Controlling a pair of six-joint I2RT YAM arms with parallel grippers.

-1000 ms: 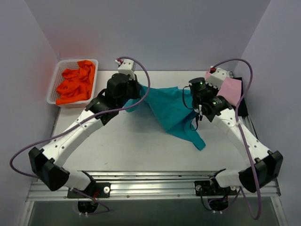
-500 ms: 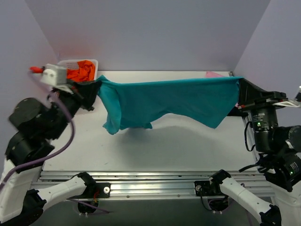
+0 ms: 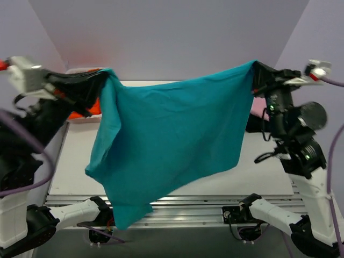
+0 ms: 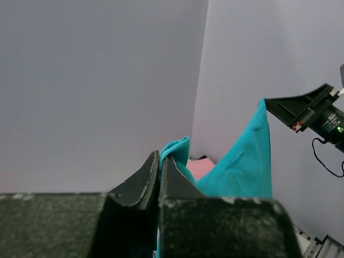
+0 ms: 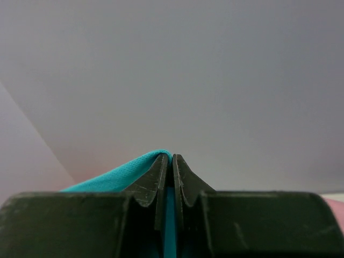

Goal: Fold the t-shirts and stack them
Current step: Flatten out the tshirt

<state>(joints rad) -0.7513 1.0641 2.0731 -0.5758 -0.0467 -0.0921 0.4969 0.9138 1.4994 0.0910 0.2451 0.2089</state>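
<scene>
The soft teal cloth t-shirt [image 3: 172,134] hangs spread in the air above the pale grey bench [image 3: 258,172]. The left claw [image 3: 103,75] pinches one upper corner and the right claw [image 3: 255,66] the other, both pressed together on the cloth.

Teal t-shirt [image 3: 166,140] hangs spread between left claw [image 3: 101,79] and right claw [image 3: 255,70] (both pinching top corners), above table [image 3: 263,180].
</scene>
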